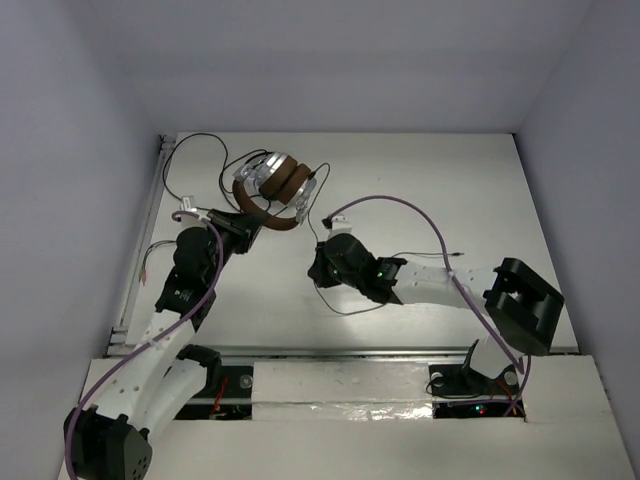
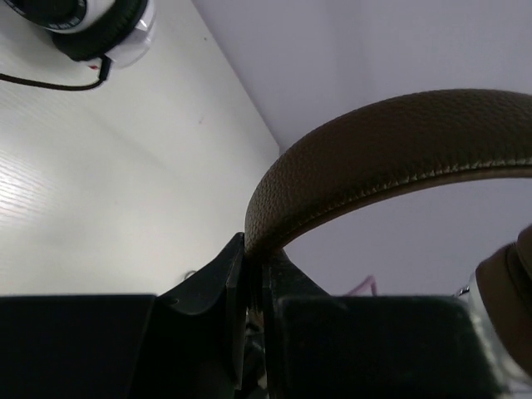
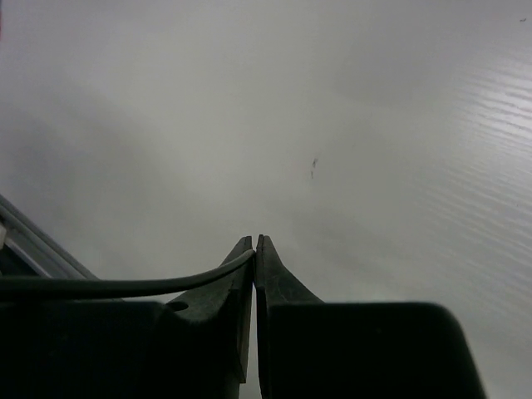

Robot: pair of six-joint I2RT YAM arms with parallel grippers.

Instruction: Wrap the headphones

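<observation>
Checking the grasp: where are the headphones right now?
Top view: the headphones are near the far edge, left of centre, headband pinched by the left gripper; the right gripper, shut on the cable, is nearer and right.

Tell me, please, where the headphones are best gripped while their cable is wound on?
By the headband, near the middle, coming from the near left as the left gripper does: the band is thin enough to pinch, while the earcups are wide and rounded, and this should leave them free for the cable.
</observation>
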